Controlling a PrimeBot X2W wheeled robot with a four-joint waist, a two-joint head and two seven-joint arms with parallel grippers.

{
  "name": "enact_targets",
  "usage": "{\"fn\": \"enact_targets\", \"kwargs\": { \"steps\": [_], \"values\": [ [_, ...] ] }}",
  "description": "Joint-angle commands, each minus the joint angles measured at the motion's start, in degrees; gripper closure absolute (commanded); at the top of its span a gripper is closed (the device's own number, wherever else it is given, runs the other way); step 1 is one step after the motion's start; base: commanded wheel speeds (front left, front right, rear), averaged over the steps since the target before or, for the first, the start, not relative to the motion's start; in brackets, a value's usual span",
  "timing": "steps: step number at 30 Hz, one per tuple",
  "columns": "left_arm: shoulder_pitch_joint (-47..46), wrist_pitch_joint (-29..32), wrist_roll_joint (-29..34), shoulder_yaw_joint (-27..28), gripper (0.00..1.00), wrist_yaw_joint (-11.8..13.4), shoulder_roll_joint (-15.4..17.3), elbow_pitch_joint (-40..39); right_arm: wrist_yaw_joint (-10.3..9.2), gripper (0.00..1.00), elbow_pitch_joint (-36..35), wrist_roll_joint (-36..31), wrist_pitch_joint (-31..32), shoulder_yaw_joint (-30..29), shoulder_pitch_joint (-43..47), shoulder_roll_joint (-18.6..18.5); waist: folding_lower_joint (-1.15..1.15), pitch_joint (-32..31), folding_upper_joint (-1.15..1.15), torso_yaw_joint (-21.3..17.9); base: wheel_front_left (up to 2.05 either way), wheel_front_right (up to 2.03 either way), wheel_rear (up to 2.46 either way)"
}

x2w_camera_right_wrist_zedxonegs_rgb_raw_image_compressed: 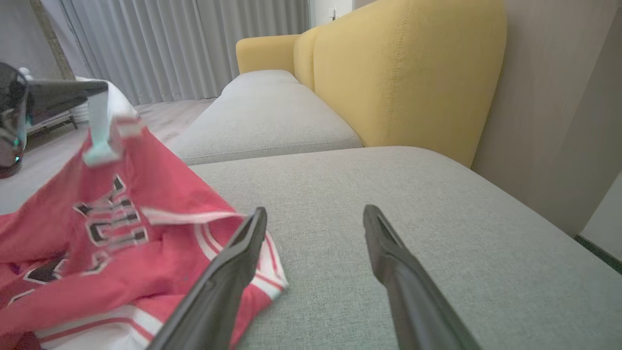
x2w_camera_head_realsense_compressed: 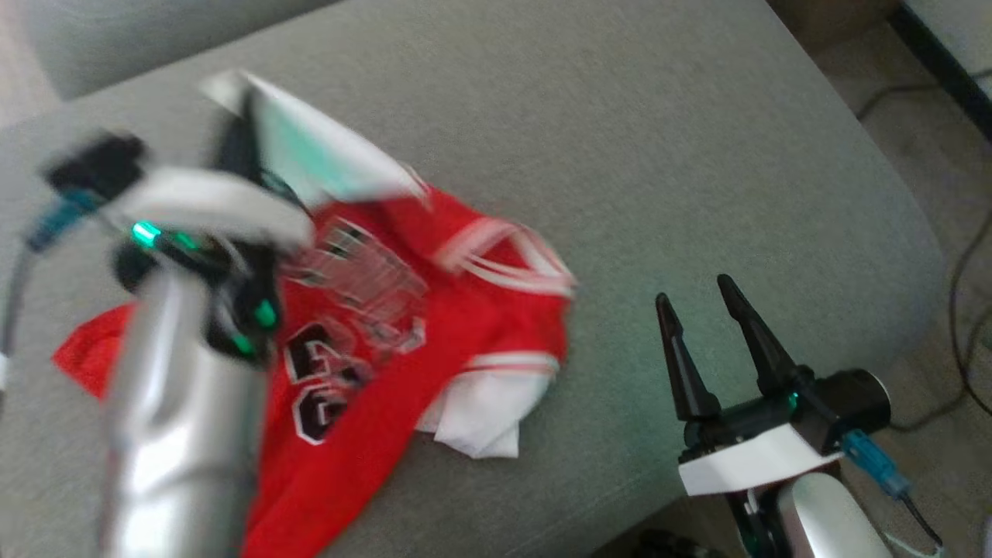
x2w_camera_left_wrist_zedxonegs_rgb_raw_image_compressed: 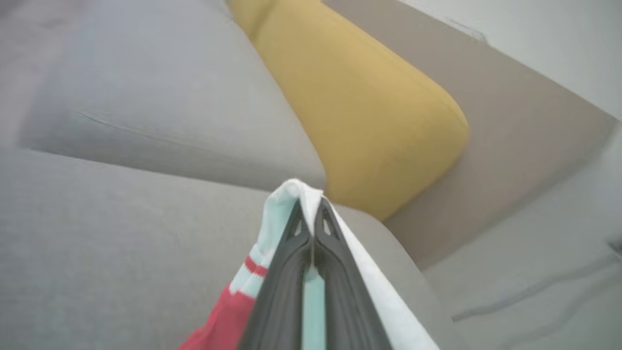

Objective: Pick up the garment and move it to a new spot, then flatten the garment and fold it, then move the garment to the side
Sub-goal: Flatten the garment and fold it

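Note:
A red jersey (x2w_camera_head_realsense_compressed: pixel 434 310) with white trim and black lettering lies crumpled on the grey sofa seat (x2w_camera_head_realsense_compressed: pixel 620 139). My left gripper (x2w_camera_left_wrist_zedxonegs_rgb_raw_image_compressed: pixel 311 214) is shut on a white edge of the garment and holds that part lifted above the cushion, blurred in the head view. The red cloth (x2w_camera_left_wrist_zedxonegs_rgb_raw_image_compressed: pixel 228 311) hangs below its fingers. My right gripper (x2w_camera_head_realsense_compressed: pixel 701 298) stands open to the right of the jersey, nothing between its fingers. In the right wrist view the jersey (x2w_camera_right_wrist_zedxonegs_rgb_raw_image_compressed: pixel 112 228) lies to the left of the open fingers (x2w_camera_right_wrist_zedxonegs_rgb_raw_image_compressed: pixel 243 253).
A yellow backrest (x2w_camera_right_wrist_zedxonegs_rgb_raw_image_compressed: pixel 408 73) rises behind the grey seat cushions. The seat's right edge (x2w_camera_head_realsense_compressed: pixel 914 232) drops to a floor with cables (x2w_camera_head_realsense_compressed: pixel 961 294). Curtains (x2w_camera_right_wrist_zedxonegs_rgb_raw_image_compressed: pixel 184 43) hang at the far end. Bare cushion lies right of the jersey.

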Motion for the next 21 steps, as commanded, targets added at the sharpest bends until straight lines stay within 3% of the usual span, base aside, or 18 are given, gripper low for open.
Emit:
{"fn": "enact_targets", "kwargs": {
  "steps": [1, 6, 7, 8, 9, 10, 15, 21],
  "values": [
    [-6.81, -3.89, 1.21, 4.99, 1.0, 2.39, 1.63, 1.9, 0.44, 0.0, -2.08, 0.74, -0.62, 1.89, -2.36, -0.22, -0.01, 3.59, 0.0, -3.67, 0.0, 0.0, 0.0],
    [-16.31, -14.0, 4.87, 8.98, 1.0, 4.91, 5.22, 14.32, 0.44, 0.0, -2.42, 1.53, -0.62, 2.0, -2.7, -0.22, -0.01, 6.11, 0.0, -5.86, 0.0, 0.0, 0.0],
    [-17.31, -14.92, 5.35, 8.7, 0.78, 4.5, 5.56, 16.91, 0.44, 0.0, -2.51, 1.57, -0.62, 1.82, -2.59, -0.22, -0.01, 6.26, 0.0, -5.89, 0.0, 0.0, 0.0],
    [-17.31, -14.92, 5.35, 8.7, 0.78, 4.5, 5.56, 16.91, 0.44, 0.0, -2.51, 1.57, -0.62, 1.82, -2.59, -0.22, -0.01, 6.26, 0.0, -5.89, 0.0, 0.0, 0.0],
    [-18.08, -15.69, 5.58, 8.39, 0.58, 3.8, 5.74, 19.2, 0.44, 0.0, -2.59, 1.62, -0.62, 1.66, -2.47, -0.22, -0.01, 6.35, 0.0, -5.89, 0.0, 0.0, 0.0],
    [-18.56, -16.5, 5.65, 8.22, 0.0, 3.17, 5.77, 21.16, 0.44, 0.0, -2.67, 1.66, -0.62, 1.52, -2.33, -0.22, -0.01, 6.36, 0.0, -5.86, 0.0, 0.0, 0.0],
    [-17.91, -22.8, 8.4, 5.96, 0.0, 1.38, 5.69, 26.33, 0.44, 0.0, -2.4, 1.78, -0.62, 1.04, -2.13, -0.22, -0.01, 5.09, 0.0, -3.99, 0.0, 0.0, 0.0],
    [-9.2, -25.08, 13.4, -2.37, 0.0, -0.58, 2.03, 20.25, 0.44, 0.0, -2.13, 0.81, -0.62, -0.06, -1.37, -0.22, -0.01, 2.69, 0.0, -0.22, 0.0, 0.0, 0.0]
  ]
}}
